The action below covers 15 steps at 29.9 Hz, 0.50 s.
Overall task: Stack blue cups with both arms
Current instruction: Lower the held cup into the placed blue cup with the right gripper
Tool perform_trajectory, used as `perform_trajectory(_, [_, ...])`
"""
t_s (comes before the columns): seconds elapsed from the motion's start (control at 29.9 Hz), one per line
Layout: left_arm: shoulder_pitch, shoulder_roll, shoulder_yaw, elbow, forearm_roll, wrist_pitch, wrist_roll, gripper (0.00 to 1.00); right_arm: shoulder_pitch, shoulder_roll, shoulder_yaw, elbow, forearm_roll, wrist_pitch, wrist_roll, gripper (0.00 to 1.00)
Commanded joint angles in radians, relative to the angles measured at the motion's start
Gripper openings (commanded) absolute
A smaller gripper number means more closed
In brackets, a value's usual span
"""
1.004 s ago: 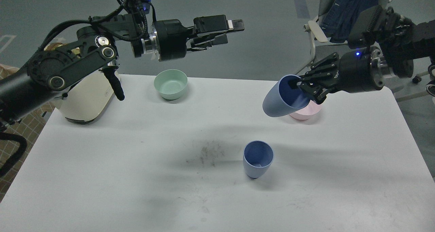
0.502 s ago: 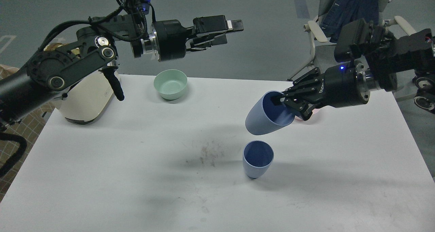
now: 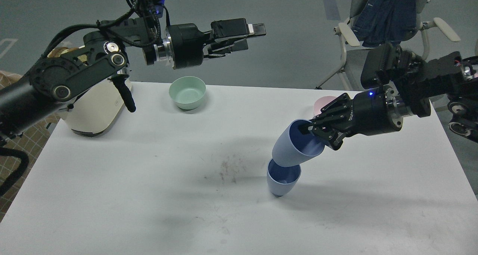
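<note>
2 blue cups: R gripper [image 3: 317, 133] pinches tilted cup [image 3: 293, 148] over upright cup [image 3: 283, 180]; L gripper [image 3: 239, 36] empty.

Pink bowl [image 3: 322, 102] near the tabletop's far right edge: partly hidden behind the right gripper [image 3: 320, 134]. Upright blue cup [image 3: 282, 182]: far rim covered by the tilted blue cup [image 3: 291, 150]. Left gripper [image 3: 246, 36]: finger gap unclear. Cream appliance [image 3: 98, 113]: partly masked by the left arm [image 3: 71, 75]. Chair [image 3: 388, 19]: cut off at the top edge.
</note>
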State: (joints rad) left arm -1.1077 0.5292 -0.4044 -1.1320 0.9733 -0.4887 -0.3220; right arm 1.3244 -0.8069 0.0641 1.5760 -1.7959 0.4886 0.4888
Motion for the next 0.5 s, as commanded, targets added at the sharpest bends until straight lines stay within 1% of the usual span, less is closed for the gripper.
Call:
perform_trajectory(0.0, [0.008,0.000,-0.005,0.000,-0.001,0.000,0.000,0.91,-0.019,0.000,-0.001,-0.002,-0.002,0.000,0.000,0.00])
perform_trajectory(0.47, [0.008,0.000,-0.008,0.000,-0.001,0.000,-0.002,0.91,-0.053,0.002,0.000,-0.002,-0.030,0.000,0.000,0.00])
